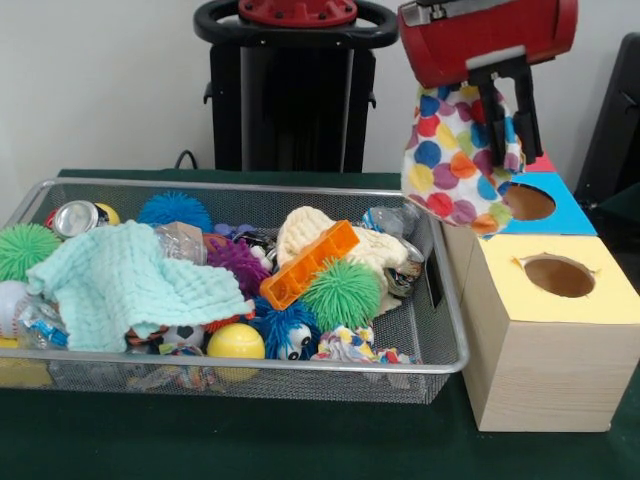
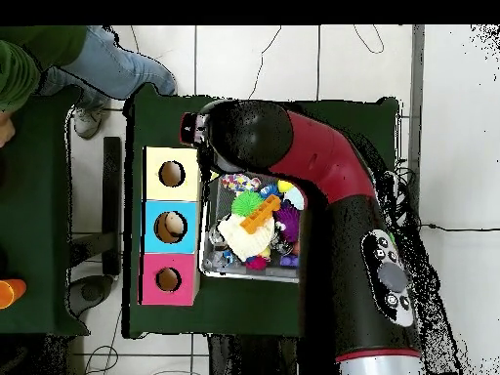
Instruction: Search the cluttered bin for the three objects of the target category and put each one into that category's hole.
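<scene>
My gripper (image 1: 508, 135) is shut on a white rag with coloured dots (image 1: 452, 160). It holds the rag in the air over the right end of the wire mesh bin (image 1: 300, 368), beside the blue-faced hole (image 1: 527, 202). The yellow-faced hole (image 1: 558, 275) lies nearer the camera, below and right of the rag, and shows in the overhead view (image 2: 172, 174). Another multicoloured rag (image 1: 350, 348) lies at the bin's front, partly under toys. A mint and a cream cloth also show. In the overhead view the arm (image 2: 322, 166) covers the gripper.
The bin holds a mint cloth (image 1: 130, 285), a cream knitted cloth (image 1: 330, 240), an orange block (image 1: 310, 263), spiky balls (image 1: 342, 295), a can (image 1: 75, 217) and a yellow ball (image 1: 236, 343). The red face (image 2: 168, 280) ends the box row. A person (image 2: 98, 59) stands at the overhead view's top left.
</scene>
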Controlling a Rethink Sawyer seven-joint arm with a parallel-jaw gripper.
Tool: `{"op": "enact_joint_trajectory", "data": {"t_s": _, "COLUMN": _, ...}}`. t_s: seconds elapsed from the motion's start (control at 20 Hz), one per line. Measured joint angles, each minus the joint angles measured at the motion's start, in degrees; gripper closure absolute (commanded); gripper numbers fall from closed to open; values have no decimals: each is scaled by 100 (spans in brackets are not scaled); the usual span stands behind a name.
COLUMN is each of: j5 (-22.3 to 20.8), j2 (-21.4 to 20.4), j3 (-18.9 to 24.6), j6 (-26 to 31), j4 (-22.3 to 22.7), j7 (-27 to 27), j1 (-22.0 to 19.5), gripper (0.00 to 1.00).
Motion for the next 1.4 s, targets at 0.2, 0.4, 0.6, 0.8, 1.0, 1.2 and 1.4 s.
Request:
{"op": "enact_joint_trajectory", "data": {"t_s": 0.2, "j5": -18, "j2": 59, "j3": 67, "j6": 0, "j4": 1, "j7": 0, "j1": 24, "gripper": 100}}
{"op": "enact_joint_trajectory", "data": {"t_s": 0.4, "j5": -34, "j2": 92, "j3": 107, "j6": -1, "j4": -5, "j7": 0, "j1": 101, "gripper": 100}}
{"op": "enact_joint_trajectory", "data": {"t_s": 0.6, "j5": -42, "j2": 154, "j3": 106, "j6": -1, "j4": -48, "j7": 0, "j1": 219, "gripper": 100}}
{"op": "enact_joint_trajectory", "data": {"t_s": 0.8, "j5": -58, "j2": 279, "j3": 105, "j6": -14, "j4": -106, "j7": 0, "j1": 402, "gripper": 100}}
{"op": "enact_joint_trajectory", "data": {"t_s": 1.0, "j5": -72, "j2": 423, "j3": 105, "j6": -173, "j4": -109, "j7": 0, "j1": 575, "gripper": 100}}
{"op": "enact_joint_trajectory", "data": {"t_s": 1.2, "j5": -85, "j2": 566, "j3": 105, "j6": -439, "j4": -110, "j7": 0, "j1": 677, "gripper": 100}}
{"op": "enact_joint_trajectory", "data": {"t_s": 1.4, "j5": -105, "j2": 660, "j3": 102, "j6": -569, "j4": -110, "j7": 0, "j1": 695, "gripper": 100}}
